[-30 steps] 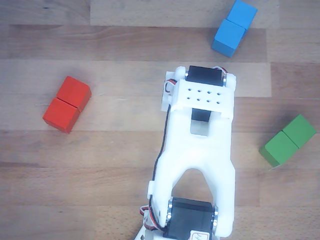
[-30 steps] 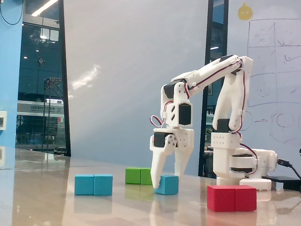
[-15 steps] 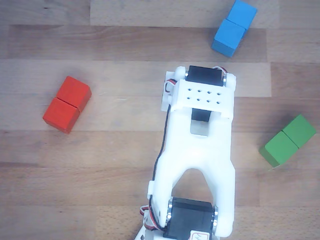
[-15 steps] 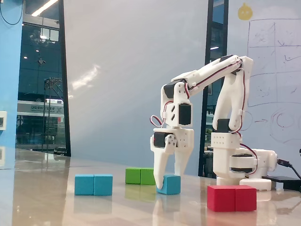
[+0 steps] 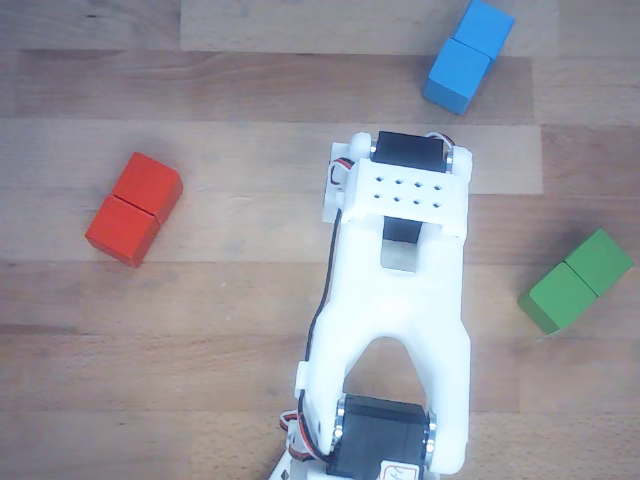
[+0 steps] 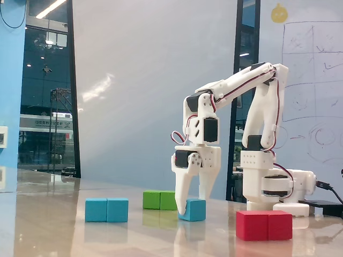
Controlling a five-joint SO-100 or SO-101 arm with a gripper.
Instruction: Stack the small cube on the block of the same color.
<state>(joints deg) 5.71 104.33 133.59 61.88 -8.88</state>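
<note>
Gripper [image 6: 191,208] low at table, fingers straddling small cube [image 6: 194,209]; grip unconfirmed, cannot tell. Cube looks light, rigid, smooth; take flat opposite faces. Blue block [image 6: 106,210] at 9 o'clock.

Pale wood-grain table [image 5: 240,300] — matt above, glossy side-on [image 6: 64,235].

In the fixed view the gripper [image 6: 191,206] points straight down at the table [image 6: 64,230], its fingers closely flanking the small cube [image 6: 194,210], so little room remains between the fingers. Behind it and slightly to its left, near but apart, stands the green block [image 6: 158,200]. Farther left, across a bare stretch of table, lies the blue block [image 6: 106,210]. To its right and nearer the camera sits the red block [image 6: 264,225], with open tabletop between. Above all the blocks the space is free.
</note>
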